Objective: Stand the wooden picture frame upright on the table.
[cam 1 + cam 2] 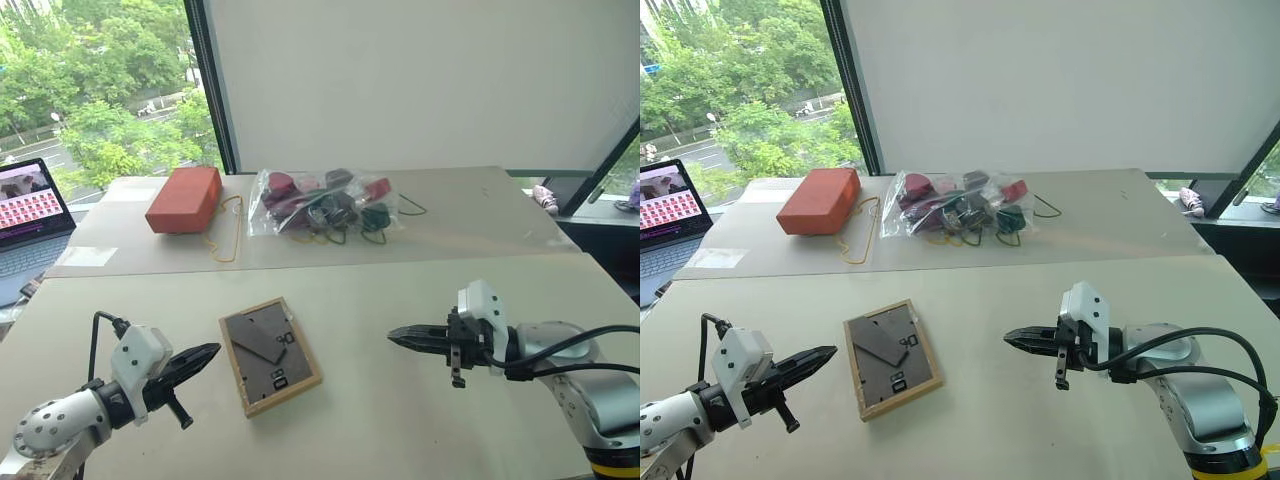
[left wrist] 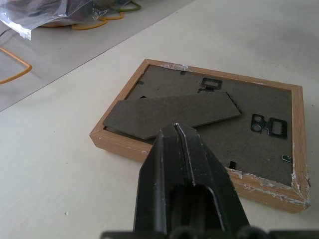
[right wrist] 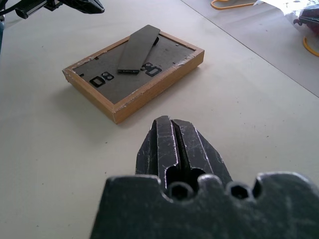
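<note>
Two end effectors are hovering over the near part of the table (image 1: 400,420), one on each side of the wooden picture frame (image 1: 270,355); the left end effector (image 1: 207,352) is pointing toward the frame with its two black fingers pressed together and holding nothing; the right end effector (image 1: 392,335) is likewise closed and empty, aimed at the frame from the other side. One large pale table is carrying everything; farther back, one clear plastic bag (image 1: 322,206) of dark and red items is lying beside one red-orange block (image 1: 185,198); one open laptop (image 1: 28,215) is sitting at the left edge. One wooden picture frame is lying flat, back side up, its fold-out stand (image 2: 172,115) resting against the grey backing.
</note>
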You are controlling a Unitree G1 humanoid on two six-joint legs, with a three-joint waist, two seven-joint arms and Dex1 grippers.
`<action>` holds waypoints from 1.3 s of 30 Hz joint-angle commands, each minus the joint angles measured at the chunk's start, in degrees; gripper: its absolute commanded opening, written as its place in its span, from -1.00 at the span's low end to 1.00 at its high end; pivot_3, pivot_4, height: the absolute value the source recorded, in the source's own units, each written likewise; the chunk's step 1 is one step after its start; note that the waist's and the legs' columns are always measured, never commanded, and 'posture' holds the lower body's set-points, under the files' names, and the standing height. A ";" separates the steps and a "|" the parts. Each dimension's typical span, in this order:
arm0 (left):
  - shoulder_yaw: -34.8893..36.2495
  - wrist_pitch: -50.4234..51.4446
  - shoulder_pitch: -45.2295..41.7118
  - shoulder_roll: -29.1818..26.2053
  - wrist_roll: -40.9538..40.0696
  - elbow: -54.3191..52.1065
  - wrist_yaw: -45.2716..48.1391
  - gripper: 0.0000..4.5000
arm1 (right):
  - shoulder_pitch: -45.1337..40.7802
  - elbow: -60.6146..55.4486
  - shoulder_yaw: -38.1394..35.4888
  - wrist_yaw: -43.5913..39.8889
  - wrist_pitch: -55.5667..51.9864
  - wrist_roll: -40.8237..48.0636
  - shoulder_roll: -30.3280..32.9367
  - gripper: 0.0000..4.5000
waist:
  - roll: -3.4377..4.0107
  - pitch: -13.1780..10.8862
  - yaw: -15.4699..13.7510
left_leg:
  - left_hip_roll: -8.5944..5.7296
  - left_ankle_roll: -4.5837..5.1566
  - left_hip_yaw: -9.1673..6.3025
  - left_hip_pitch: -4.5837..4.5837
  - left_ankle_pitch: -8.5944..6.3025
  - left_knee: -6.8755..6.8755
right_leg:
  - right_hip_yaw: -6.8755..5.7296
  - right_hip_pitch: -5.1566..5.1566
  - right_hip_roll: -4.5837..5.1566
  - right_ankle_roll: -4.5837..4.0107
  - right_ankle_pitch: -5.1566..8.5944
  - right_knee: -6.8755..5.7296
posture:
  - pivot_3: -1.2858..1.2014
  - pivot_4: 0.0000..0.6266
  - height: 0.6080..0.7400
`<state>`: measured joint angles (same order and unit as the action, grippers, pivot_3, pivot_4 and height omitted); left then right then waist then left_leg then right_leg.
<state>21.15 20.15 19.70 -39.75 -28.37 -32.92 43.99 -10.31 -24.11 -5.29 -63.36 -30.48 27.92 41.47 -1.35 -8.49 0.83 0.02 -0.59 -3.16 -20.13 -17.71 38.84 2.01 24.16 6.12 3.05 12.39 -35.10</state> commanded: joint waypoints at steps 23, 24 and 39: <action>-22.62 1.86 -17.78 4.10 21.32 12.48 -8.62 -1.00 | -15.74 15.29 26.22 18.67 -0.83 -26.72 -17.06 -0.97 | 0.01 -0.03 0.06 | -0.06 -0.07 -0.04 -0.06 0.04 -0.01 | -0.02 0.15 0.05 0.01 -0.03 -0.10 | 0.03 -0.52 1.00; -23.46 2.11 -18.52 4.13 21.69 12.56 -8.39 -1.00 | -15.20 14.73 25.64 18.86 -1.54 -26.74 -16.32 -0.97 | 0.01 -0.03 0.03 | -0.06 -0.07 -0.04 -0.06 0.04 -0.01 | -0.02 0.15 0.05 0.02 -0.03 -0.10 | 0.03 -0.52 1.00; -33.24 1.06 -26.67 8.69 23.64 16.74 -4.92 -1.00 | -7.49 3.13 19.79 23.26 -11.39 -25.44 -11.35 -0.97 | 0.01 -0.02 -0.10 | -0.10 -0.04 -0.04 -0.05 0.02 0.05 | -0.01 0.06 0.08 0.05 -0.04 -0.08 | 0.03 -0.52 1.00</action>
<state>-11.22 21.59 -6.79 -31.36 -4.61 -16.03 38.35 -17.72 -18.69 15.00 -40.58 -40.93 1.88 30.35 -1.34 -8.51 0.73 -0.08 -0.63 -3.19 -20.18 -17.68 38.90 2.01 24.21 6.20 3.11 12.35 -35.18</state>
